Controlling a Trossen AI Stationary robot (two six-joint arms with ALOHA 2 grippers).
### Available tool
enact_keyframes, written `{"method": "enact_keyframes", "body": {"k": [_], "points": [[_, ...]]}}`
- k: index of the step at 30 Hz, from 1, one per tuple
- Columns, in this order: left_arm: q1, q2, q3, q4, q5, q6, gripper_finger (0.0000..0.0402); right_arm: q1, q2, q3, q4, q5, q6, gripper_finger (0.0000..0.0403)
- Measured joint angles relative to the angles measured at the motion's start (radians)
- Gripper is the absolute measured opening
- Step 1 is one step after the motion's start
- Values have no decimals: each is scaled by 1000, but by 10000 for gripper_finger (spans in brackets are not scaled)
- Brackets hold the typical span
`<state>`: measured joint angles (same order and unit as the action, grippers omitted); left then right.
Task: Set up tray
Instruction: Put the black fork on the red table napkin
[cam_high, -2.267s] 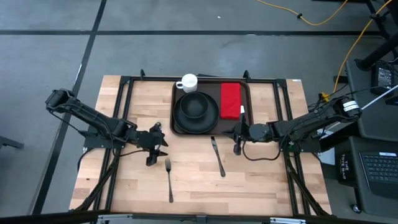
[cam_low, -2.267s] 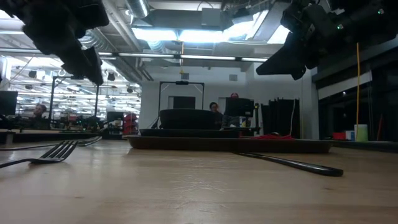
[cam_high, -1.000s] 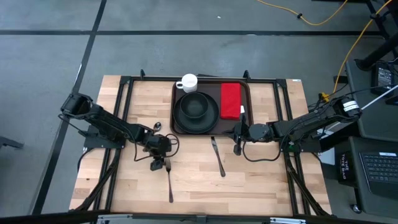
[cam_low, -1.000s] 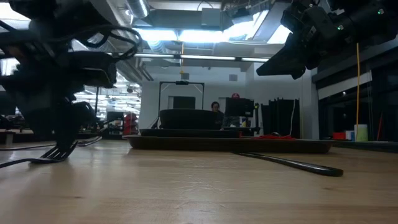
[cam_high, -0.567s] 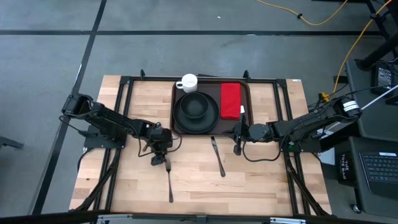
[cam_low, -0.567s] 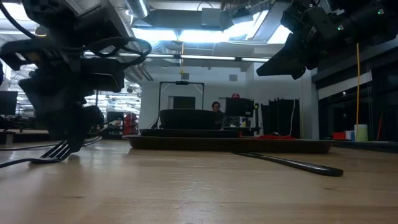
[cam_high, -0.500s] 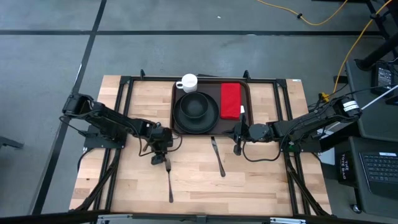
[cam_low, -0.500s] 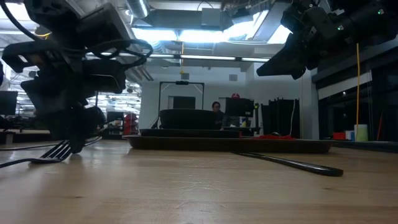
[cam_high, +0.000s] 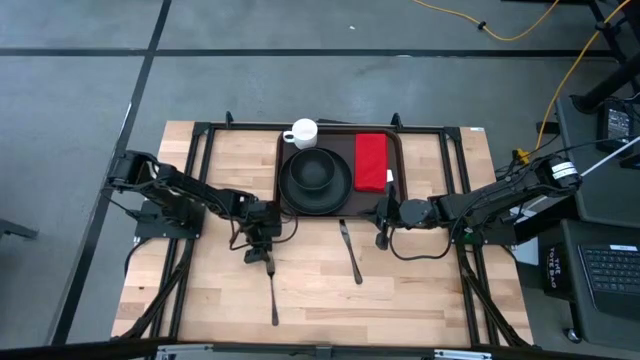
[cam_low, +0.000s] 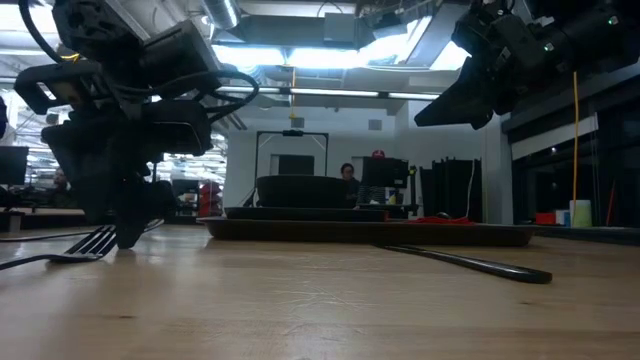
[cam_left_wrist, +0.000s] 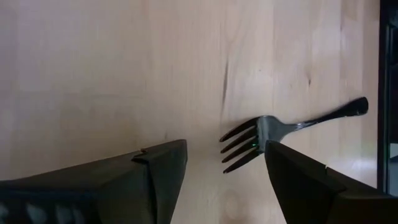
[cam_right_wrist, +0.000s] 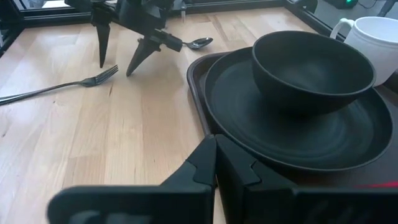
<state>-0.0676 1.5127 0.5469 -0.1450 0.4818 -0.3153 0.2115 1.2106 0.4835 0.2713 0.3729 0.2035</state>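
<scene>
Tray (cam_high: 341, 172): dark brown, upper centre of high view, on wooden table (cam_high: 420, 290); one.
Tray contents: one round black plate (cam_high: 316, 193) with one black bowl (cam_high: 315, 170) seated in it; one red napkin (cam_high: 371, 160) right of plate; one white mug (cam_high: 302, 133) at upper left corner of tray.
Cutlery on table, outside tray: one fork (cam_high: 272, 292) lower left of tray; one knife (cam_high: 350, 251) just below tray edge; one spoon (cam_right_wrist: 198, 43), beside tray's left edge, seen in right wrist view.
Left gripper (cam_high: 260, 254): lower left of tray, over tine end of fork; fingers spread wide, one on each side of tines, nothing pinched.
Left wrist view: fork tines lie between the two dark fingers (cam_left_wrist: 160, 163), no contact visible.
Right gripper (cam_high: 382, 236): just below tray's lower right corner; fingers pressed together, holding nothing.
Arm count: two.
</scene>
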Motion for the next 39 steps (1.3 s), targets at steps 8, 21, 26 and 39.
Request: {"method": "enact_keyframes", "body": {"k": [8, 21, 26, 39], "points": [[-2, 0, 0, -3, 3, -3, 211, 0, 0, 0, -2, 0, 0, 13], [-2, 1, -1, -7, 10, -35, 184, 0, 0, 0, -2, 0, 1, 13], [-2, 1, -1, -7, 8, -42, 176, 0, 0, 0, -2, 0, 1, 13], [-24, 34, 0, 29, -12, -68, 175, 0, 0, 0, -3, 0, 1, 13]]}}
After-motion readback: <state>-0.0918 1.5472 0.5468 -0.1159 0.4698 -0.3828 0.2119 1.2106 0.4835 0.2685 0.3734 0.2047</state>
